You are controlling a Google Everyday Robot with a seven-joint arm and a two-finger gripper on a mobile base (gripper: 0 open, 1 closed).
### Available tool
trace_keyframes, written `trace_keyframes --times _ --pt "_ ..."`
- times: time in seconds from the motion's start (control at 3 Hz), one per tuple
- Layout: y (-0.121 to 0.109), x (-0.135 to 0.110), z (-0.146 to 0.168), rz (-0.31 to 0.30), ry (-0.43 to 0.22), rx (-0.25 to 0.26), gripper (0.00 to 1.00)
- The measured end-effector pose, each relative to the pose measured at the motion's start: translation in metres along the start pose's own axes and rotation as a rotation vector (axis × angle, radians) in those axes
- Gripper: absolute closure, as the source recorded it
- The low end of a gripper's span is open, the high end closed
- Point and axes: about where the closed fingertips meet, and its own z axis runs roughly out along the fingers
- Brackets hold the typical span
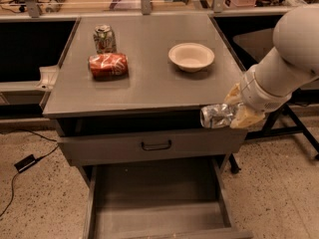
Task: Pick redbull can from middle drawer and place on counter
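Speckled pale flooring (279, 183) surrounds a grey drawer cabinet, and cluttered workbenches run along the back at 12 o'clock. A black adapter (25, 163) with its cable lies on the floor at 8 o'clock.

3 things stand on the counter's matte grey top. A greenish-white can (104, 38) stands upright at 11 o'clock. A red soda can (107, 65) lies on its side at 10 o'clock, just in front of the upright one. A cream bowl (191, 57) sits at 2 o'clock, and only its own pale inner surface shows.

Below the counter edge, a drawer front (99, 151) with a black handle (156, 145) is pushed nearly closed. Under it at 6 o'clock, the middle drawer (154, 203) is pulled far out, with only its plain flat floor and low side walls showing.

The white arm (284, 63) reaches in from 3 o'clock. Its gripper (233, 114) hangs just off the counter's front right corner, at 4 o'clock, about level with the counter edge. Its yellowish fingers (244, 119) are clamped on the redbull can (215, 116). That can is held sideways in the air, its free end pointing toward 9 o'clock, clear of the drawer and not resting on the counter.

The red can bears pale lettering and the upright can green markings, but neither can be read. No writing can be made out on the shiny held can.
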Motion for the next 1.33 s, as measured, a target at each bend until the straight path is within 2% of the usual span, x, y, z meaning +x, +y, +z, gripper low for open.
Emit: trace_keyframes --times 0.33,0.67,1.0,1.33 --pt "-0.056 -0.02 -0.027 0.021 -0.06 0.143 1.0" --pt "-0.095 -0.03 -0.03 0.028 -0.09 0.186 1.0" --pt "-0.126 -0.032 -0.013 0.06 -0.144 0.173 1.0" --pt "-0.146 -0.032 0.015 0.076 -0.144 0.112 0.77"
